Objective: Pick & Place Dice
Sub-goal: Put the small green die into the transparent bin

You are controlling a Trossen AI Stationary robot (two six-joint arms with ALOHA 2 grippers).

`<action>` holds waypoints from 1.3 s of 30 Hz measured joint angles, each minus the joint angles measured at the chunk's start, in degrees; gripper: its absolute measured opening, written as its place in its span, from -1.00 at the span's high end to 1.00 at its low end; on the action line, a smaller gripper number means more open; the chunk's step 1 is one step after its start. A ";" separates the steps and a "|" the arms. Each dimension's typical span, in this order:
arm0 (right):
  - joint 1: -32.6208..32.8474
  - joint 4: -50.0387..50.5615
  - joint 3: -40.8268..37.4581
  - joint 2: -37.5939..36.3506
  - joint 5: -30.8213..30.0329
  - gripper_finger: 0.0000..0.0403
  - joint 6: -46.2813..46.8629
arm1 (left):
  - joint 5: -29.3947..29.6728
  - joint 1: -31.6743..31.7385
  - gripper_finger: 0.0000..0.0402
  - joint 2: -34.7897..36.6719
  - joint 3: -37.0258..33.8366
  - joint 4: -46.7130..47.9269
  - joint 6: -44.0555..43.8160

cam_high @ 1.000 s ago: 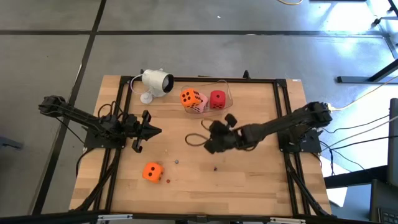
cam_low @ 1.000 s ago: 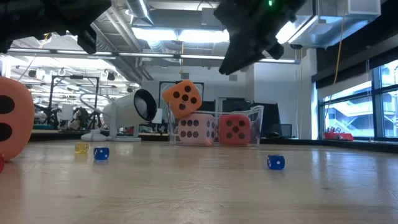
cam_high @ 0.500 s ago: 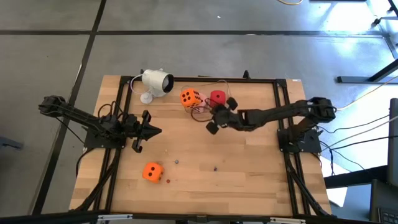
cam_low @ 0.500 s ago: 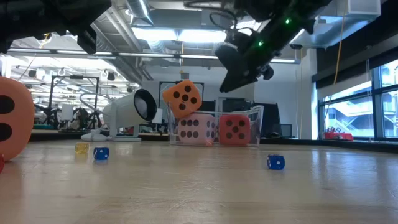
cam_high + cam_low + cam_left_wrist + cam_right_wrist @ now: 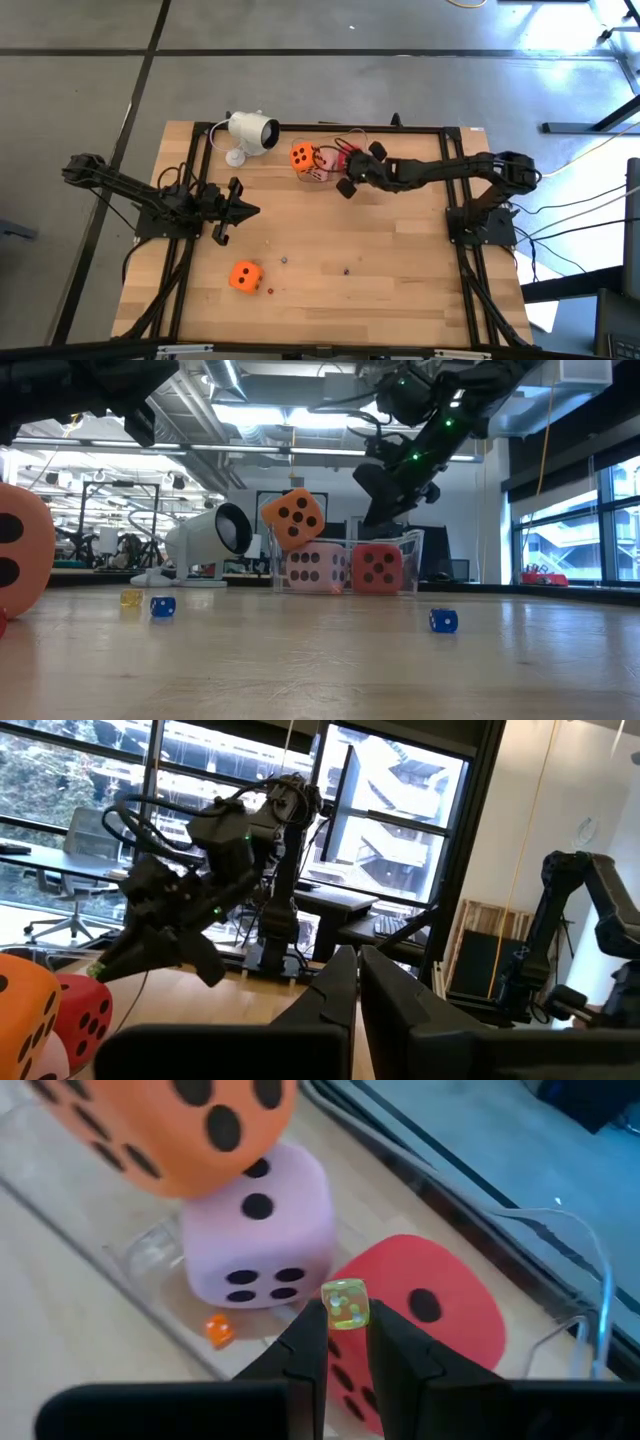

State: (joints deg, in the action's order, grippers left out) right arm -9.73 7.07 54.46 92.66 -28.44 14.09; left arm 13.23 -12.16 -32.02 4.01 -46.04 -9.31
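Nearest the front edge, one orange die (image 5: pixel 245 275) is sitting beside a tiny red die on the desk (image 5: pixel 400 290), left of centre. Behind it, open wood is stretching across the middle, where two tiny blue dice (image 5: pixel 162 606) (image 5: pixel 443 621) are lying well apart, with a tiny yellow die near the left one.

On the left side, the left gripper (image 5: pixel 240 210) is waiting above the desk, its fingers pressed together on nothing.

Toward the far edge, a clear tray (image 5: pixel 410 545) is holding the pale pink die (image 5: pixel 318 168) and the red die (image 5: pixel 440 1320) side by side. The second orange die (image 5: pixel 304 156) is resting tilted on top of the pink one.

The right gripper (image 5: pixel 346 1330) is hovering over this tray, its fingers (image 5: pixel 305 1350) pinching a small yellow die (image 5: pixel 347 1304) above the red die.

A white camera (image 5: pixel 252 130) is standing just left of the tray.
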 joint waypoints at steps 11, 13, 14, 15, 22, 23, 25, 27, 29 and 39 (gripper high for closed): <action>-2.85 -2.66 -0.02 3.06 0.15 0.63 -0.85 | -0.01 0.00 0.94 0.01 0.00 -0.01 0.01; -2.85 -4.25 -0.02 3.64 0.27 0.56 -0.83 | 0.00 0.00 0.93 0.01 0.00 -0.01 0.01; -2.85 -4.63 -0.02 3.92 0.55 0.53 -0.83 | -0.01 0.00 0.93 0.01 0.00 0.02 -0.01; -2.84 -4.87 -0.02 4.28 0.66 0.51 -0.83 | 0.00 0.00 0.92 0.01 0.00 0.00 0.01; -2.83 -5.40 -0.02 5.88 1.05 0.43 0.44 | 0.00 0.00 0.94 0.00 0.00 0.00 -0.01; -2.83 -5.60 -0.02 6.20 0.91 0.43 0.44 | -0.01 0.00 0.95 0.01 0.00 -0.01 0.01; -2.81 -5.73 0.00 6.48 0.78 0.43 0.49 | 0.01 0.00 0.95 -0.01 0.00 0.01 0.00; -2.77 -5.83 0.07 6.71 0.80 0.43 1.13 | 0.00 0.00 0.94 0.00 0.00 0.00 -0.01; -2.46 -5.82 0.07 6.71 0.76 0.42 1.59 | 0.00 0.00 0.94 -0.01 0.00 -0.01 0.01; -0.14 -7.76 0.04 6.86 1.28 0.42 1.75 | -0.01 0.00 0.94 0.01 0.00 0.02 0.01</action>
State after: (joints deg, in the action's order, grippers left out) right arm -9.86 -0.69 54.50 99.53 -27.16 15.84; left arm 13.21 -12.16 -32.01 4.01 -46.02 -9.30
